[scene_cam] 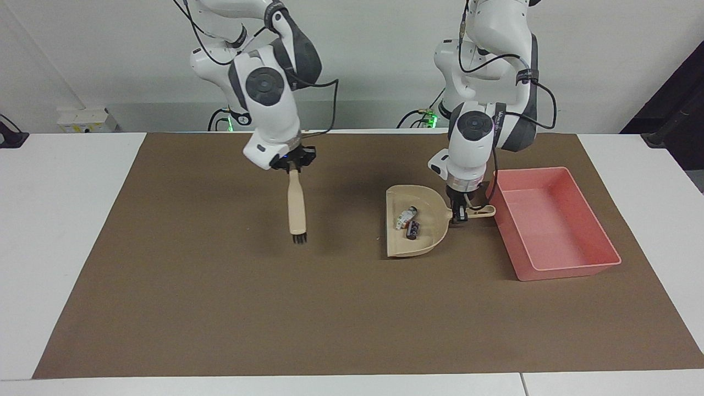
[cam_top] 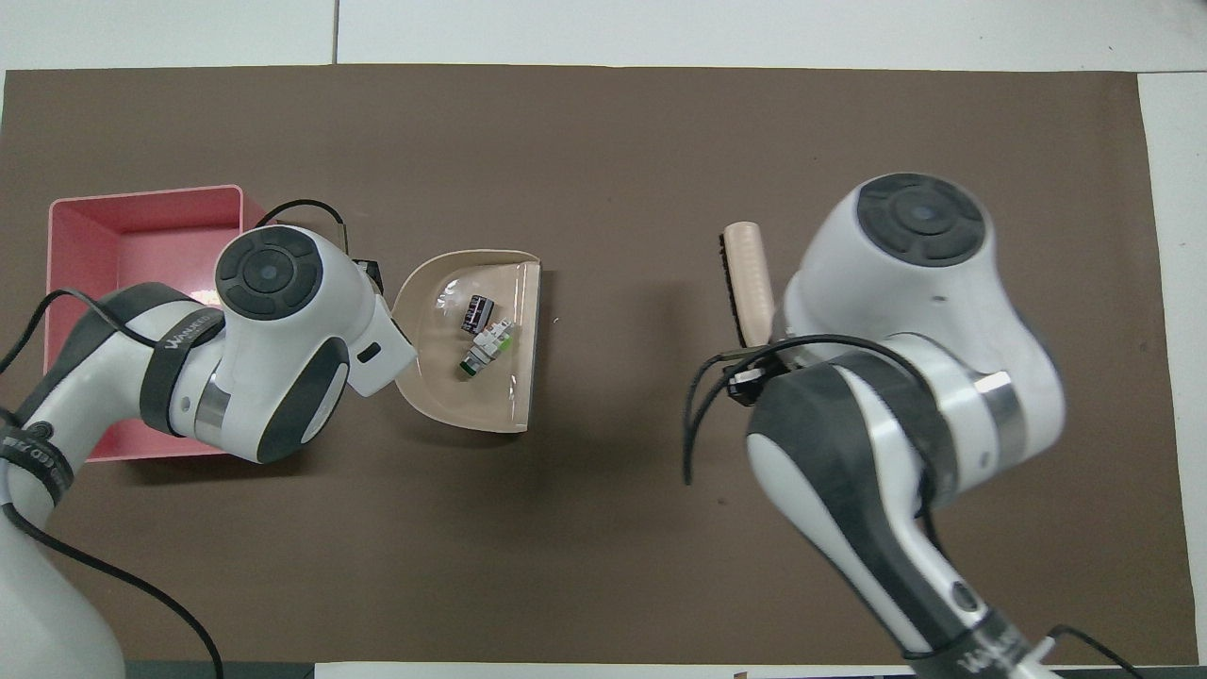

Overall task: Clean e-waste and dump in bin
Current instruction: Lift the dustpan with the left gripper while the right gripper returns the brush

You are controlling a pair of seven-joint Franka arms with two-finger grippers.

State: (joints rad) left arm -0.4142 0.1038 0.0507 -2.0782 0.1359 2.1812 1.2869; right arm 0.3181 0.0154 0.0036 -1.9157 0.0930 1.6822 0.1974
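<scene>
Beige plastic dustpan (scene_cam: 411, 231) sits flat on the brown mat in the facing view, and both e-waste scraps are inside it: the white piece with the green patch (scene_cam: 404, 217) and the dark chip (scene_cam: 413, 230) just beside it. Your left gripper (scene_cam: 458, 213) is clamped on the dustpan's handle (scene_cam: 478, 210), and that handle points straight at the pink bin (scene_cam: 555, 223), which sits right next to it toward the left arm's end of the table. So the dump looks like a short lift and carry along the handle's own line, then a tip over the bin's near wall; keep the pan level or the scraps could slide out the open mouth, which faces away from the bin. Your right gripper (scene_cam: 294, 163) is up over bare mat, well apart from the pan, gripping a beige brush (scene_cam: 297, 206) that hangs bristles down. From overhead, the dustpan (cam_top: 429, 377) shows the chip (cam_top: 478, 312) and white scrap (cam_top: 488, 346) near the middle, the bin (cam_top: 141, 231) is partly covered by the left arm, and the brush (cam_top: 748, 281) pokes out from under the right wrist.
</scene>
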